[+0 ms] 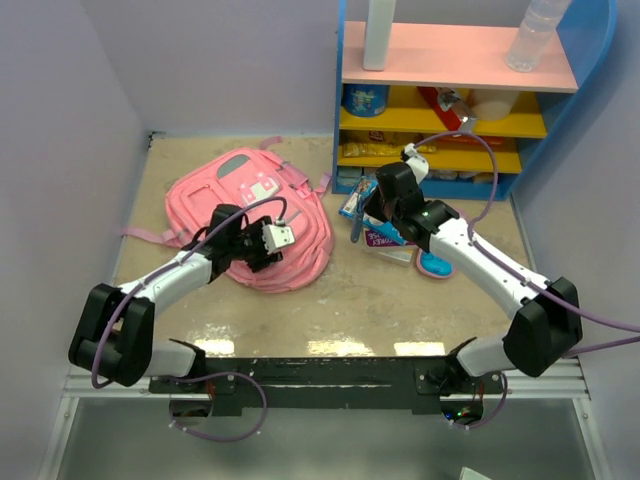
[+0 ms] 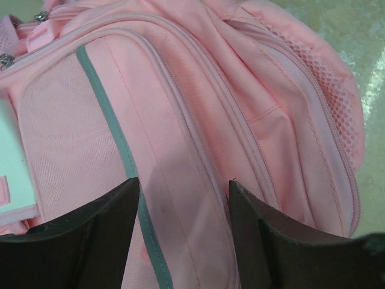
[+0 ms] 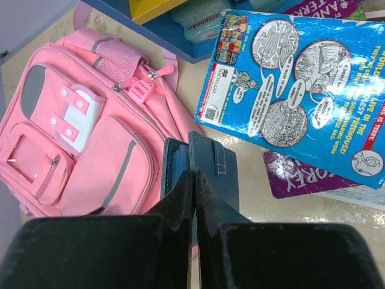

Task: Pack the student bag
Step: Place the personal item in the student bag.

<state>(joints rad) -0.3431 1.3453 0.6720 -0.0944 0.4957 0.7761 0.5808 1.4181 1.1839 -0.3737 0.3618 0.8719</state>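
Note:
The student bag (image 1: 205, 190) is a large pink backpack lying flat on the table at the left. It fills the left wrist view (image 2: 198, 102) and shows at the left of the right wrist view (image 3: 78, 144). My left gripper (image 1: 258, 248) hovers close over the bag's near right part, and its jaws (image 2: 183, 201) are open and empty. My right gripper (image 1: 365, 222) is shut (image 3: 194, 180) on the edge of a dark blue wallet-like case (image 3: 213, 159), held just right of the bag (image 1: 355, 230).
A blue picture book (image 3: 301, 84) and a purple book (image 3: 301, 177) lie under my right arm, also seen from above (image 1: 385, 238). A blue and pink item (image 1: 436, 265) lies beside them. A blue and yellow shelf unit (image 1: 440, 100) with bottles stands at the back right. Walls close both sides.

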